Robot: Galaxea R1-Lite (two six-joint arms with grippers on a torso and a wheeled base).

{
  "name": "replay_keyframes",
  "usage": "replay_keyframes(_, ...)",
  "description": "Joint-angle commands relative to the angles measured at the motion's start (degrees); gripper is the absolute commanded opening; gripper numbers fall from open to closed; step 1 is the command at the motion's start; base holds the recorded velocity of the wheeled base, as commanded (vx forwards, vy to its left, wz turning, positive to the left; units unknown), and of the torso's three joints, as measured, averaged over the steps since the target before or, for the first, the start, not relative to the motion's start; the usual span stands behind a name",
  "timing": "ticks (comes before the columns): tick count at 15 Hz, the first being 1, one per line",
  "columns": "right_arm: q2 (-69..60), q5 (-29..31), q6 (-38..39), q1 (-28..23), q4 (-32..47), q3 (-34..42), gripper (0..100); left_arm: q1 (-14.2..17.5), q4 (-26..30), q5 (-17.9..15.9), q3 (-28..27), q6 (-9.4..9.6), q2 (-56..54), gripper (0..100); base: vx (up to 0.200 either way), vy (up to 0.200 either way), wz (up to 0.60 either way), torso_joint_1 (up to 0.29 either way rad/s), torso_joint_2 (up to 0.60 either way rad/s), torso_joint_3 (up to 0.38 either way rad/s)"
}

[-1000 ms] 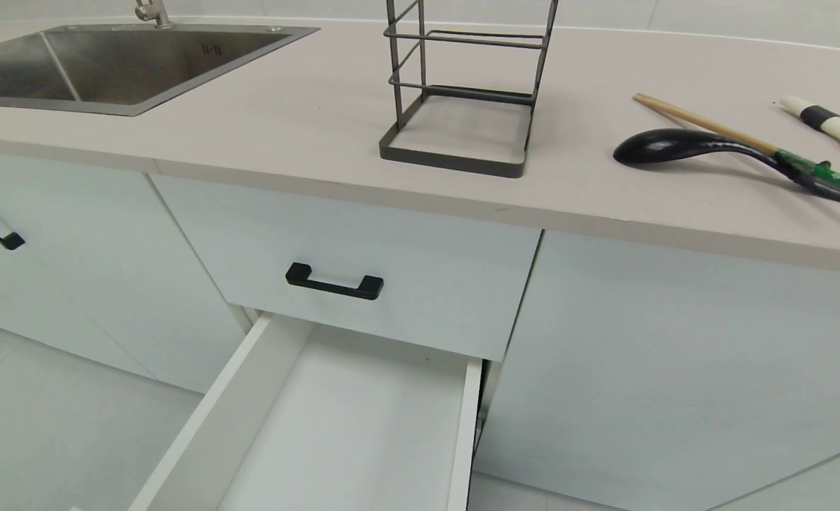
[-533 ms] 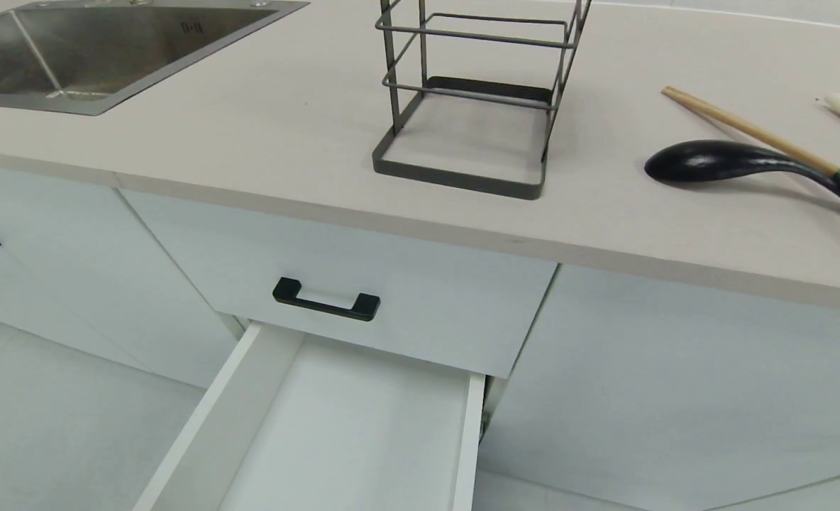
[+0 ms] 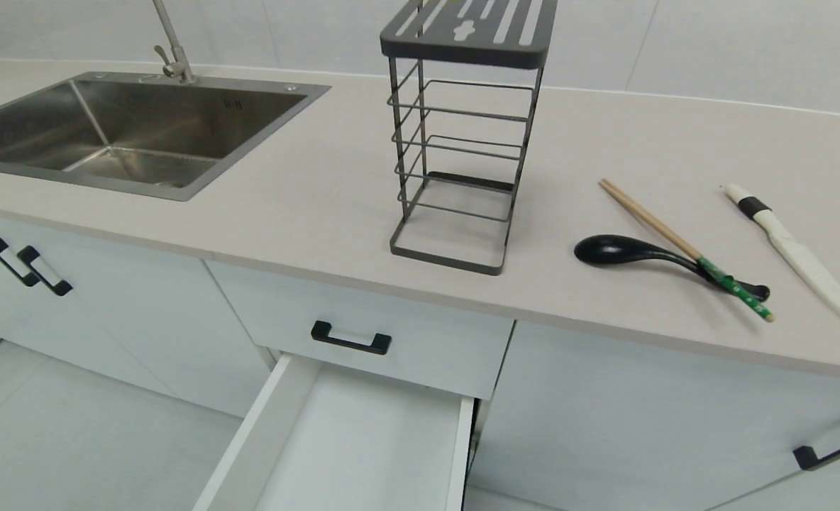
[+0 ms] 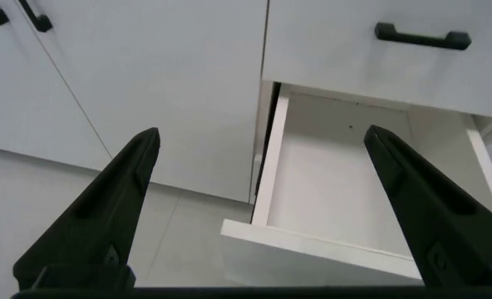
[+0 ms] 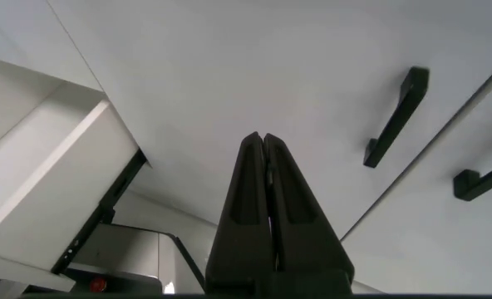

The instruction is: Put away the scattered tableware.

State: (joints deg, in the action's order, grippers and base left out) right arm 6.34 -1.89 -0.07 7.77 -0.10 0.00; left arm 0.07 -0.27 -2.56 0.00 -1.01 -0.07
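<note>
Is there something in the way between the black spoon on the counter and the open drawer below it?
Nothing visible blocks that path: the open drawer is pulled out below the counter edge. But the chopsticks lie across the black spoon handle, so they would likely shift if the spoon is lifted first.
</note>
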Motion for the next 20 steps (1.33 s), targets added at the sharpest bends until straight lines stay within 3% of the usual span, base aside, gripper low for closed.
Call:
replay_keyframes(1, 0.1, 0.0, 0.0, 0.0, 0.0, 0.0, 0, 0.0, 0.0, 0.0, 0.0, -0.04, 0.1, 100, 0.000, 0.000, 0.00, 0.061, -0.46, -0.222)
replay_keyframes(3, 0.1, 0.0, 0.0, 0.0, 0.0, 0.0, 0, 0.0, 0.0, 0.0, 0.0, -0.04, 0.1, 100, 0.000, 0.000, 0.00, 0.102, -0.49, -0.215)
replay_keyframes(8, 0.1, 0.0, 0.0, 0.1, 0.0, 0.0, 0, 0.0, 0.0, 0.0, 0.0, 0.05, 0.1, 100, 0.000, 0.000, 0.00, 0.356, -0.49, -0.237)
replay_keyframes(12, 0.1, 0.0, 0.0, 0.0, 0.0, 0.0, 0, 0.0, 0.1, 0.1, 0.0, 0.13, 0.1, 100, -0.200, 0.000, 0.00, 0.284, -0.52, -0.248)
replay_keyframes(20, 0.1, 0.0, 0.0, 0.1, 0.0, 0.0, 0, 0.0, 0.2, -0.3, 0.0, 0.48, 0.1, 100, 0.000, 0.000, 0.00, 0.290, -0.57, -0.275)
